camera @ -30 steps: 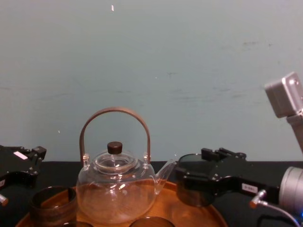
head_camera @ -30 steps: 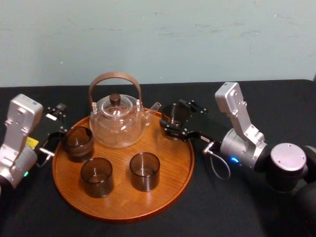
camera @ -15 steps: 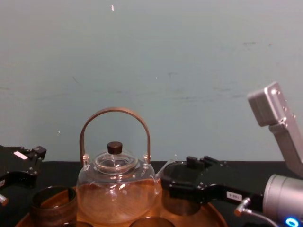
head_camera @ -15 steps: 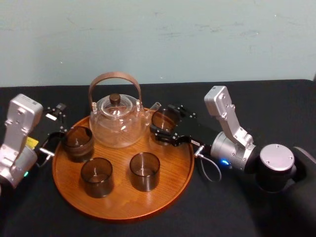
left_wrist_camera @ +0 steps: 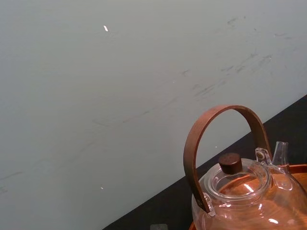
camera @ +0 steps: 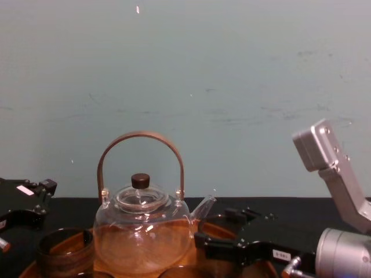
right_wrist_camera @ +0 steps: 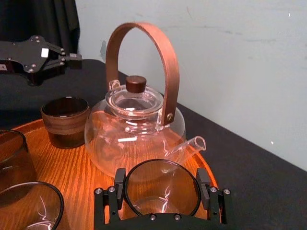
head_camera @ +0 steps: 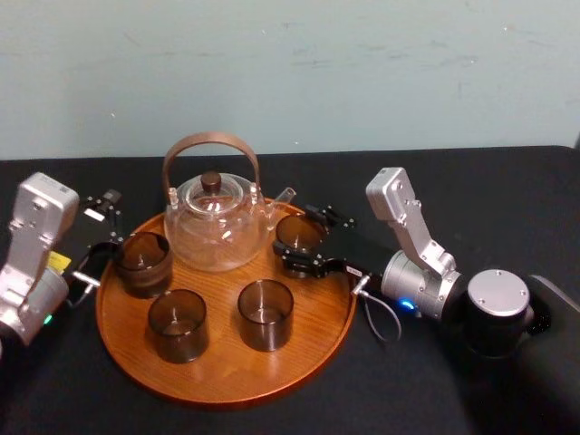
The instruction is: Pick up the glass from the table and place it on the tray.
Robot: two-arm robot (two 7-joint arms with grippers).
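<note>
By the teapot (head_camera: pixel 216 227) on the tray (head_camera: pixel 313 313), right end effector (head_camera: pixel 296 239) tight around glass (right_wrist_camera: pixel 162 188); left end effector (head_camera: pixel 104 222) spread at left rim.

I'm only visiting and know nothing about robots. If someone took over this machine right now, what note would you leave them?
Right gripper: shut on the glass, over the back right of the tray, beside the spout of the teapot.
Left gripper: open, parked at the tray's left edge, holding nothing.
Done: glass picked up and over the tray; three other glasses stand on it.
Left: I cannot tell whether the glass touches the tray. Lower if needed, release, withdraw.
</note>
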